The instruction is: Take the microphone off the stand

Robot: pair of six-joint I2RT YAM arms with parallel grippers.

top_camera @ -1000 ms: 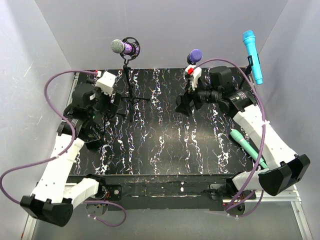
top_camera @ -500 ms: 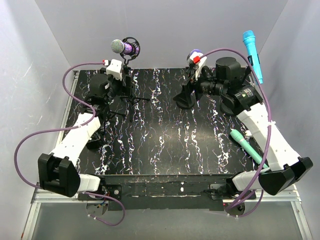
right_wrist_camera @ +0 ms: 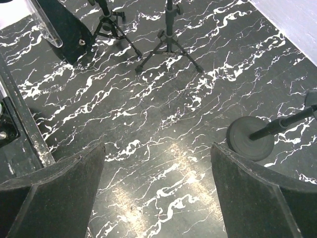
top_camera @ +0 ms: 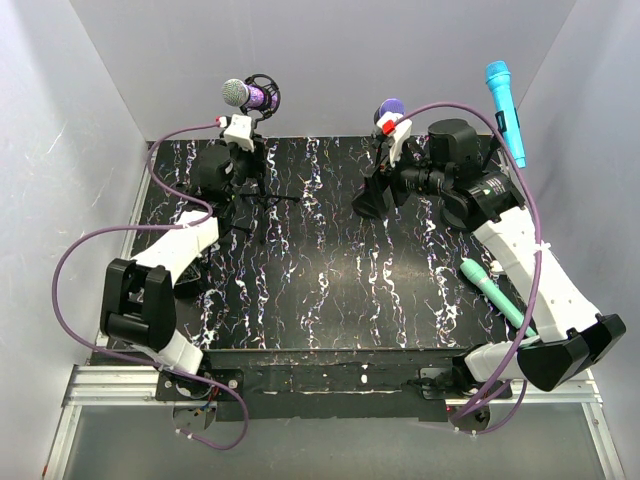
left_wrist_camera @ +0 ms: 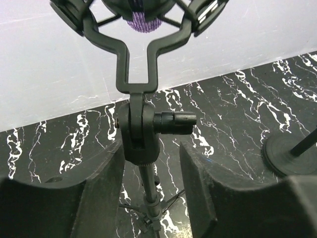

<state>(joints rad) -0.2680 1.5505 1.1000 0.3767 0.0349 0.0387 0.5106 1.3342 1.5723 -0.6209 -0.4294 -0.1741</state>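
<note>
A purple microphone with a silver head [top_camera: 243,94] sits in a black ring mount on a tripod stand [top_camera: 262,190] at the back left. In the left wrist view the mount's fork [left_wrist_camera: 134,69] and the purple microphone body [left_wrist_camera: 143,22] are above, and the stand's pole [left_wrist_camera: 148,193] runs between my fingers. My left gripper [top_camera: 243,160] [left_wrist_camera: 151,191] is open, its jaws on either side of the pole just below the swivel joint [left_wrist_camera: 140,134], not touching it. My right gripper [top_camera: 372,200] [right_wrist_camera: 156,193] is open and empty above the black marbled table.
A second purple microphone [top_camera: 390,107] stands on a round-based stand [right_wrist_camera: 250,139] by my right gripper. A blue microphone [top_camera: 505,110] is on a stand at the back right. A teal microphone [top_camera: 490,290] lies on the table [top_camera: 330,290] at the right. White walls close in the back and sides.
My left arm has stretched back and right, bringing its open gripper around the left stand's pole. My right gripper has risen and shifted slightly near the round-based stand.
</note>
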